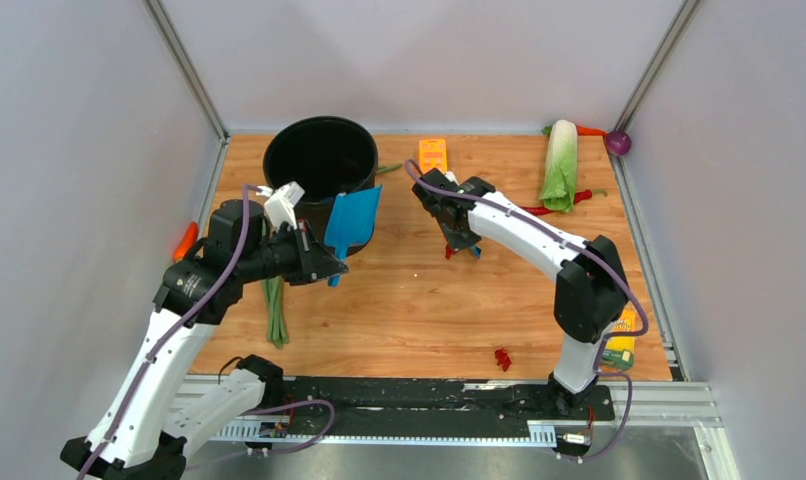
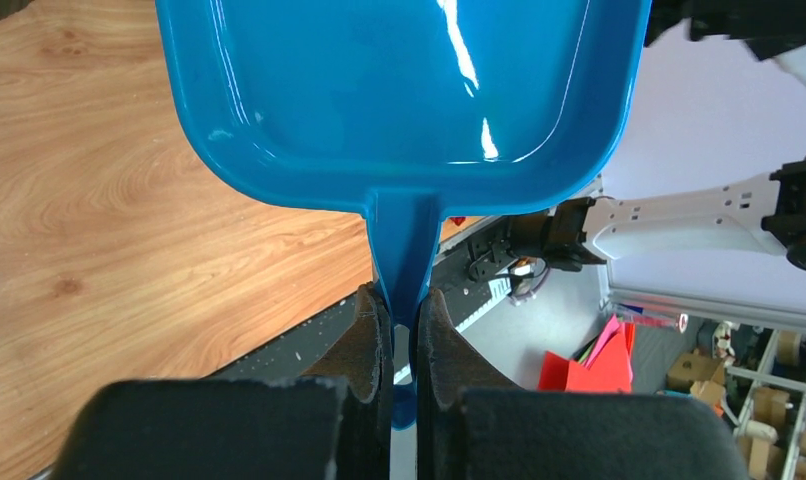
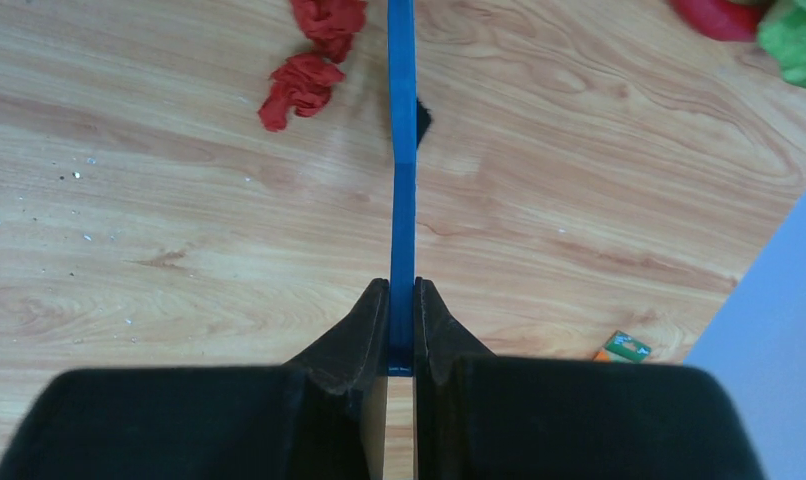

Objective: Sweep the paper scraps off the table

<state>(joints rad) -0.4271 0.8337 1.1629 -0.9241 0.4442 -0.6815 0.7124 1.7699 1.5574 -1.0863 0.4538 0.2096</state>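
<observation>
My left gripper (image 2: pixel 404 300) is shut on the handle of a blue dustpan (image 2: pixel 399 90). In the top view this gripper (image 1: pixel 331 264) holds the dustpan (image 1: pixel 354 220) tilted up against a black pot. My right gripper (image 3: pixel 402 290) is shut on a thin blue brush handle (image 3: pixel 402 150) that reaches down to the table (image 3: pixel 179 230). Two crumpled red paper scraps (image 3: pixel 301 85) lie just left of the brush tip. From above, the right gripper (image 1: pixel 462 240) sits mid-table with a scrap (image 1: pixel 449 252) beside it. Another red scrap (image 1: pixel 502 358) lies near the table's front edge.
A black pot (image 1: pixel 321 160) stands at the back left. An orange box (image 1: pixel 433 155), a cabbage (image 1: pixel 560 165), a red chili (image 1: pixel 569 203) and a purple ball (image 1: pixel 618 143) lie along the back. Green stalks (image 1: pixel 276 310) lie left; a yellow item (image 1: pixel 622 340) sits right.
</observation>
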